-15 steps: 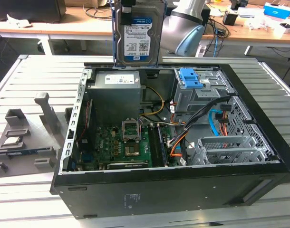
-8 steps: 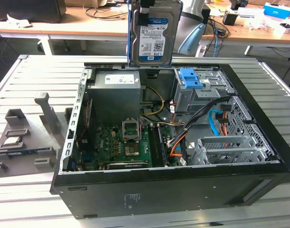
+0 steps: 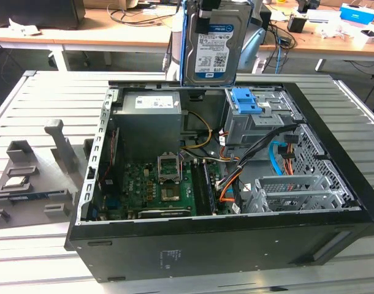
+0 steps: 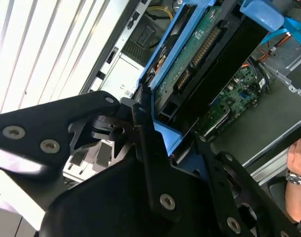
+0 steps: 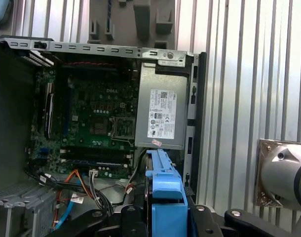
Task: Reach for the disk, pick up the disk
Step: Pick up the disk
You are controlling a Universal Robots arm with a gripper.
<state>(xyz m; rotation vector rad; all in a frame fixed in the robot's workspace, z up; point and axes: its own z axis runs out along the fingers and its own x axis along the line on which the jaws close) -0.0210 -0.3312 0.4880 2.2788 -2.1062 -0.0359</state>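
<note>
Ribbed metal slats of the bench [image 3: 46, 104] carry an open computer case [image 3: 205, 251], with cluttered desks [image 3: 113, 37] behind.

Closest in, we find the jaws closed on the disk [image 3: 213, 46]. In the second wrist view the black fingers [image 4: 149, 153] sit against its blue side rail [image 4: 166, 140]. In the first wrist view that rail [image 5: 166, 192] stands between them. The disk hangs upright from the jaws, label outward, and as far as we can see it touches nothing else.

Directly below the jaws lie the power supply [image 5: 160, 113] and the grey drive cage with its blue latch [image 3: 245, 101]. A little further down are the motherboard [image 3: 156, 184] and the orange cables [image 3: 227, 184].

We judge the disk picked up, so doing this step well now comes down to the hold. The squeeze should stay even on both rails, so the disk does not pivot. It should hang plumb, with its lower edge clear of the cage and the cables beneath.

Further out, a person's hand [image 4: 294, 168] with a wristwatch shows by the case's outer edge, well apart from the jaws, and we would mind it. Farthest off on the bench, a grey fixture tray [image 3: 27, 177] lies beside the case.
</note>
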